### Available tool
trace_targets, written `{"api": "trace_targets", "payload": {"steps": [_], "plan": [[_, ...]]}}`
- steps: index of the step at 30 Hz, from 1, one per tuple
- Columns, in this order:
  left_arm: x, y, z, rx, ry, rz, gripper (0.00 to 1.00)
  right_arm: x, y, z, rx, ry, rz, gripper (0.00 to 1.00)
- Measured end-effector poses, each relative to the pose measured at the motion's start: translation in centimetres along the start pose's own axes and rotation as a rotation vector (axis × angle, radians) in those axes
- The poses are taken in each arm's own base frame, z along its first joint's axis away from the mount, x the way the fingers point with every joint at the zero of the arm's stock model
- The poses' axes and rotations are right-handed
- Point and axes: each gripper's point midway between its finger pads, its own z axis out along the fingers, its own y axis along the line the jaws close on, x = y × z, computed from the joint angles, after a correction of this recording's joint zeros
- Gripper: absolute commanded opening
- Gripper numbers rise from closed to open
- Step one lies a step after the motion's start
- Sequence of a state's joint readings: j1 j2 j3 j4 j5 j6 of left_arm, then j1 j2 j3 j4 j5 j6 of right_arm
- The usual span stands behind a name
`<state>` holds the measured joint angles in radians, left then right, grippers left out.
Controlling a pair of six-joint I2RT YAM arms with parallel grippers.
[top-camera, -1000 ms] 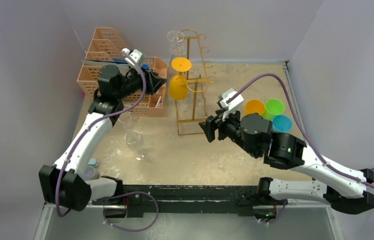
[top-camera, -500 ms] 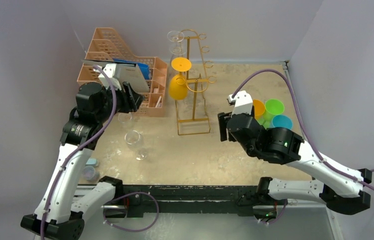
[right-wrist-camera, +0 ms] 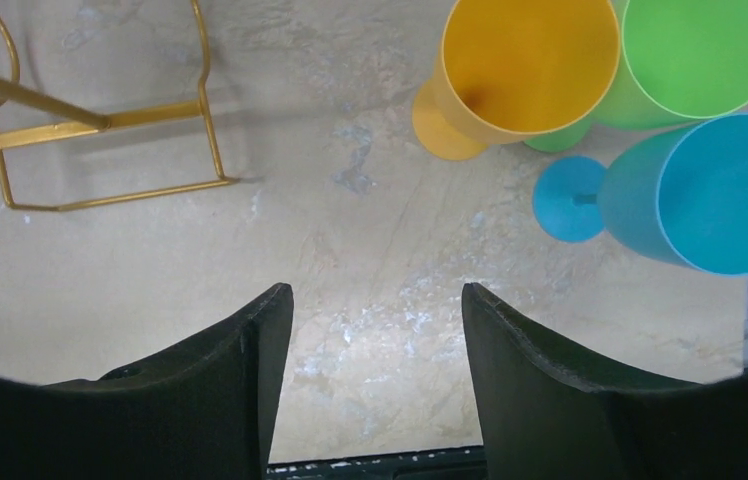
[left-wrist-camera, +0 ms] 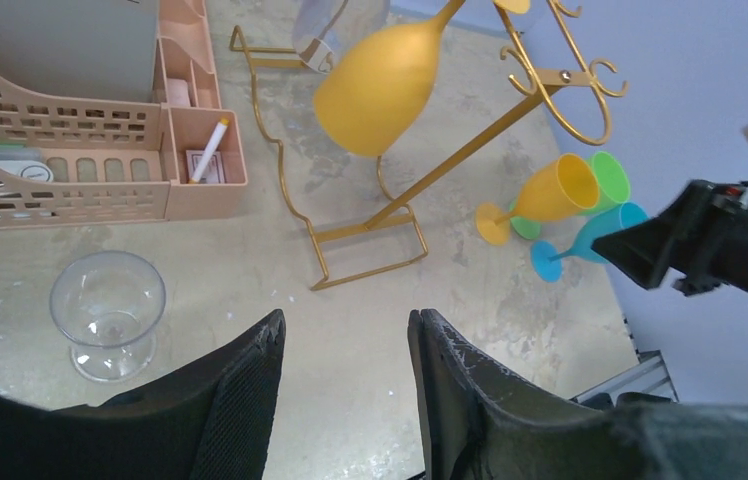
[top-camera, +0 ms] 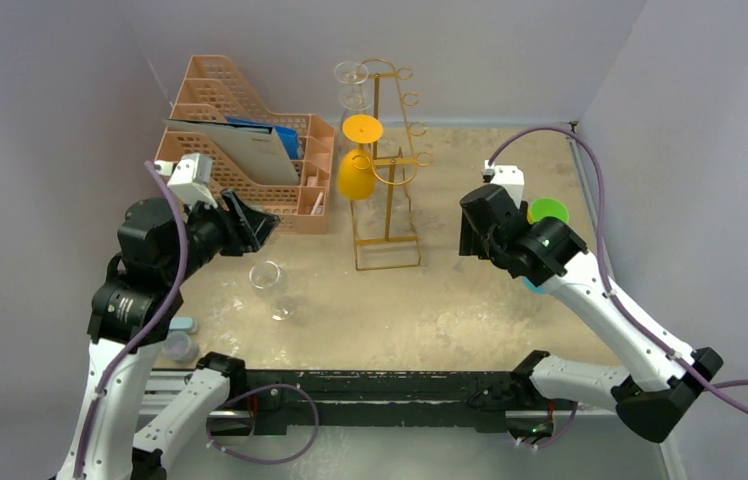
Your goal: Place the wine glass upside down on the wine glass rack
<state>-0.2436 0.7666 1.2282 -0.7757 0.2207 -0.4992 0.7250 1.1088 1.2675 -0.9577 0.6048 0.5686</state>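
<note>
The gold wire wine glass rack [top-camera: 390,165] stands at the back centre. An orange wine glass [top-camera: 356,172] hangs upside down on it, and a clear one [top-camera: 351,74] hangs near its top. A clear wine glass [top-camera: 268,279] stands upright on the table, left of the rack's base. It also shows in the left wrist view [left-wrist-camera: 107,312]. My left gripper [top-camera: 253,224] is open and empty, raised just behind and left of that glass. My right gripper [top-camera: 467,234] is open and empty, raised right of the rack. The rack's base [right-wrist-camera: 110,150] and the orange hanging glass [left-wrist-camera: 380,85] show in the wrist views.
A peach lattice file organizer [top-camera: 240,150] holding papers stands at the back left. Orange [right-wrist-camera: 525,65], green [right-wrist-camera: 700,50] and blue [right-wrist-camera: 710,195] plastic wine glasses stand at the right, under my right arm. Small items [top-camera: 182,338] lie by the left arm's base.
My left gripper has drawn back from the rack toward the near left, open and empty. My right arm has come down and swung right, over the coloured glasses.
</note>
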Motion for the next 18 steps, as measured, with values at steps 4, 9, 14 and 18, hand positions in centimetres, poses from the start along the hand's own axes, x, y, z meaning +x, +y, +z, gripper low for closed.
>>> {"api": "trace_targets", "payload": {"steps": [4, 9, 14, 18], "plan": [[0.1, -0.5, -1.0, 0.016, -0.025, -0.038, 0.48, -0.2, 0.3, 1.7, -0.006, 0.046, 0.047, 0.61], [0.1, -1.1, -1.3, 0.040, -0.024, -0.079, 0.48, -0.5, 0.4, 3.6, 0.003, 0.074, 0.081, 0.60], [0.4, -1.8, -1.5, 0.076, -0.005, -0.101, 0.48, -0.9, 0.0, 5.2, 0.043, 0.079, 0.073, 0.58], [0.5, -2.2, -1.7, 0.094, 0.000, -0.102, 0.48, -1.2, -1.0, 6.4, 0.082, 0.087, 0.088, 0.56]]}}
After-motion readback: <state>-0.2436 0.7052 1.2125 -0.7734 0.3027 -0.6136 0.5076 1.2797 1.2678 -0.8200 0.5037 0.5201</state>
